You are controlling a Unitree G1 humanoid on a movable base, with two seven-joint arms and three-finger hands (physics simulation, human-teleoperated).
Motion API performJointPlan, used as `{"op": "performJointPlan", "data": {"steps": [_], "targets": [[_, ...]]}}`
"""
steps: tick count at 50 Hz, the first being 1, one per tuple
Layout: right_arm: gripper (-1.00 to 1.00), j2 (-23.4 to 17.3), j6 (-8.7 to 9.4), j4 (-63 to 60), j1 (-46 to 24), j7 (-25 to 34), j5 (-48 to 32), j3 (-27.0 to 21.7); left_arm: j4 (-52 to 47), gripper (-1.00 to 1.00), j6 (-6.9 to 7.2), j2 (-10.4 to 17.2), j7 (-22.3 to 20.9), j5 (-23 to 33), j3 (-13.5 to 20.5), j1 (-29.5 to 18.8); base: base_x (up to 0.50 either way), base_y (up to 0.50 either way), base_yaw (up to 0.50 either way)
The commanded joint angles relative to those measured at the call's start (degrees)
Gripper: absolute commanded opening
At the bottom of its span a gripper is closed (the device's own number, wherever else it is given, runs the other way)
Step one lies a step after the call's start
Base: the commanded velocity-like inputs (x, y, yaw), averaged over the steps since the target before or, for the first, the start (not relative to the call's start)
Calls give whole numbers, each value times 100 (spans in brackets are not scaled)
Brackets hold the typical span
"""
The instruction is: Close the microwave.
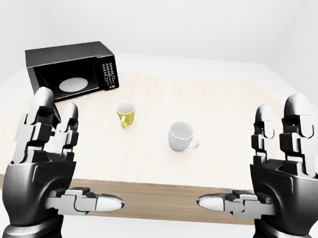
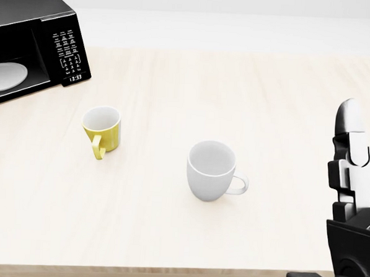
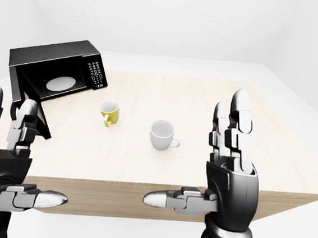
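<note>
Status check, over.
Left hand and right hand open, empty. Black microwave door open. Yellow mug, white mug alongside, clear of door.

Each robot hand [image 1: 282,170] has black glossy palms and silver-segmented fingers [image 1: 297,126].

Your microwave [image 2: 35,40] sits on the table [image 2: 249,104] at the head view's upper left. The smaller mug [image 2: 102,130] stands below it, the larger mug [image 2: 212,171] further right.

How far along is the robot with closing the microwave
Nothing is done yet: the microwave stands open, its door swung out, the white turntable plate showing inside. Nothing is in hand; the left hand and right hand hover open, away from it. Left: reach the door and push it shut.
</note>
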Motion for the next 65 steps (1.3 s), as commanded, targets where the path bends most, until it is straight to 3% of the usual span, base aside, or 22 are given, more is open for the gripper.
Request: {"op": "performJointPlan", "data": {"steps": [1,13,65], "targets": [[100,-47,0,-133,47,-70,21,35,-116,100,0,230,186,-225,-10,92,0,0,0],[100,-28,0,-133,55,-16,-3,23,-116,100,0,248,173,-174,-42,118,0,5,0],[100,-5,0,-133,119,100,-174,163,-116,100,0,331,232,-252,-70,142,0,50,0]]}}
